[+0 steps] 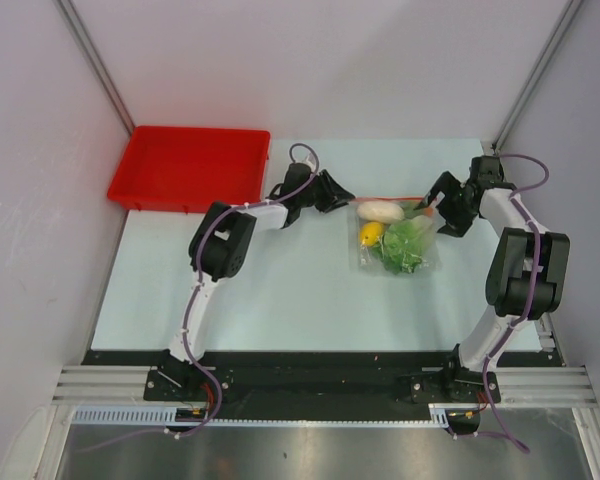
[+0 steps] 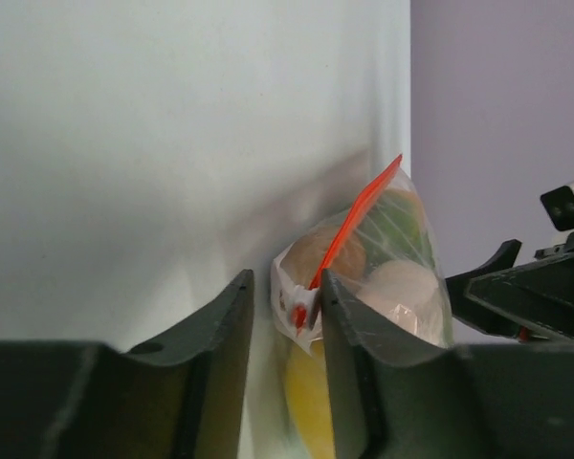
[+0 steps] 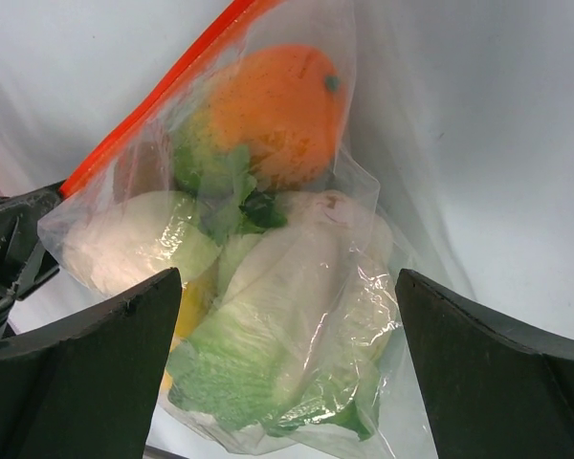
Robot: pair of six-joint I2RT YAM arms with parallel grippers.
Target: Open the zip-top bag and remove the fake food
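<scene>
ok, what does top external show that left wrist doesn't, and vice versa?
Top external only: the red tray at far left, plus the left arm and right arm whole, base to wrist. Left wrist only: the corner of the red zip strip sitting in the gap between the left jaws, which stand apart. Both: the zip-top bag with the fake food inside, and the right jaws beyond it.

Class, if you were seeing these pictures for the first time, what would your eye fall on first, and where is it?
The clear zip-top bag, packed with bright fake food, lies toward the far edge of the table, between the left gripper and the right gripper. The red tray sits at the far left corner.
</scene>
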